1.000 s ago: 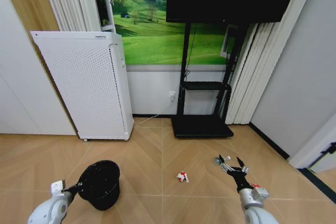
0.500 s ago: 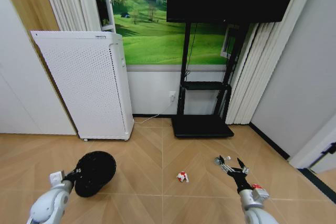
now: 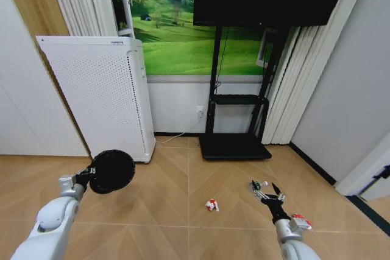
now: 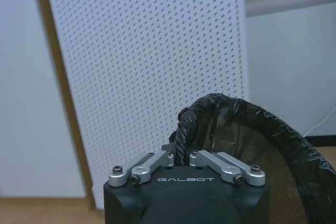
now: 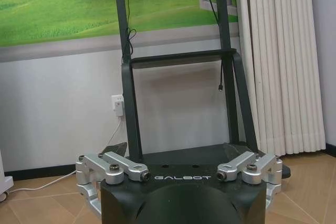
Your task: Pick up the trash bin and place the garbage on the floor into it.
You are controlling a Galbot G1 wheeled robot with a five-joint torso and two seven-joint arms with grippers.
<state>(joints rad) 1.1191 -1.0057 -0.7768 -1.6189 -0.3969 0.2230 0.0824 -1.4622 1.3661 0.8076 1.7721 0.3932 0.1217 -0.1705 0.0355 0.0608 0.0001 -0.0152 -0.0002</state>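
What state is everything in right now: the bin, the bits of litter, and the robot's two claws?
trash bin: lifted off the floor, tipped sideways, bag-lined.
left gripper: shut on the bin's rim.
right gripper: open, empty, above the floor.
red-and-white wrapper: lying on the floor.
red packet: on the floor.

My right gripper (image 5: 178, 174) sits in the foreground, black body with silver linkages, its jaws spread wide apart with nothing between them. Past it a black stand (image 5: 181, 103) rises from a flat base on the wood floor (image 5: 310, 182). Behind are a white wall with a socket (image 5: 117, 104), a green meadow mural (image 5: 63, 3), and pale curtains (image 5: 281, 61).
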